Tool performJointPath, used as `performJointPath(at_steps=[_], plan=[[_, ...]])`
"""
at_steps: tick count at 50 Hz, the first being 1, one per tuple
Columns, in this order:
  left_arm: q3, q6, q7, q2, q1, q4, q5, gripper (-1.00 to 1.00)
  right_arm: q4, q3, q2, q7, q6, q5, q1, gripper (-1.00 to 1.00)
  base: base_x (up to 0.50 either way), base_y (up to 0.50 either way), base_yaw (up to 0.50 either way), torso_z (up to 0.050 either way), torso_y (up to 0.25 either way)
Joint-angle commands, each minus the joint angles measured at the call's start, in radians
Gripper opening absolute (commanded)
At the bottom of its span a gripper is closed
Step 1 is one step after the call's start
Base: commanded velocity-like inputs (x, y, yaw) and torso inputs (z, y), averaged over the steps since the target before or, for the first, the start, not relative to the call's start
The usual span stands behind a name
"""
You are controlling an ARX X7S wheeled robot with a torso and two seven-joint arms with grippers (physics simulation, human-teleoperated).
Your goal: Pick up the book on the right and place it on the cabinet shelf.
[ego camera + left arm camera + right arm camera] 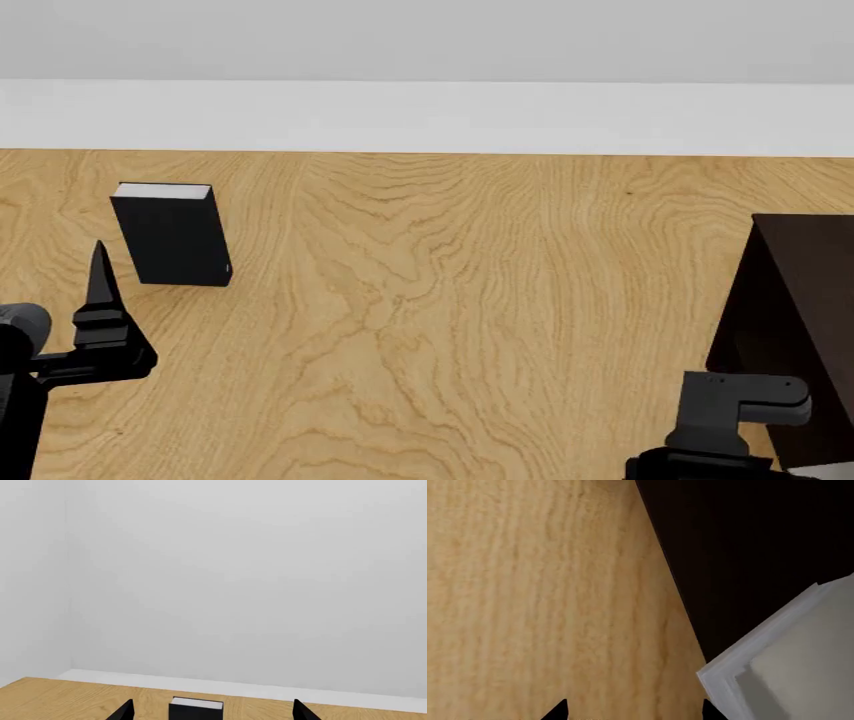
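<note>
Beside the cabinet [760,540] at the worktop's [467,300] right edge, right tool [630,711] open, empty; next, probably grasping the book [787,675].

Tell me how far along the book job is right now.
Nothing is clearly done. The right gripper is open and empty over the table, beside the dark cabinet. The light grey book shows at the cabinet's edge, ungripped; whether it rests on a shelf cannot be told. The left gripper is open, facing the black book. If the grey book isn't shelved, grasping, lifting and placing remain.
</note>
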Motion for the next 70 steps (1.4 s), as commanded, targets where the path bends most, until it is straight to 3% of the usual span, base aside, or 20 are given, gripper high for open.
performJointPath(at_steps=[1, 43, 62, 70], plan=[[0.002, 0.001, -0.002, -0.002, -0.001, 0.001, -0.002, 1.00, -0.154, -0.011, 0.099, 0.136, 0.128, -0.077, -0.052, 1.00, 0.00, 0.00, 0.00, 0.000, 0.000], [0.004, -0.007, -0.019, -0.014, 0.001, 0.020, -0.014, 1.00, -0.249, -0.122, -0.003, -0.019, 0.074, -0.128, 0.007, 1.00, 0.00, 0.00, 0.00, 0.000, 0.001], [0.006, 0.004, -0.019, -0.016, 0.000, 0.011, -0.017, 1.00, -0.522, -0.111, 0.033, 0.012, 0.092, -0.091, -0.033, 1.00, 0.00, 0.00, 0.00, 0.000, 0.000], [0.008, 0.015, -0.021, -0.016, 0.000, 0.003, -0.011, 1.00, -0.816, -0.099, 0.118, 0.046, -0.011, -0.084, -0.166, 1.00, 0.00, 0.00, 0.00, 0.000, 0.000]])
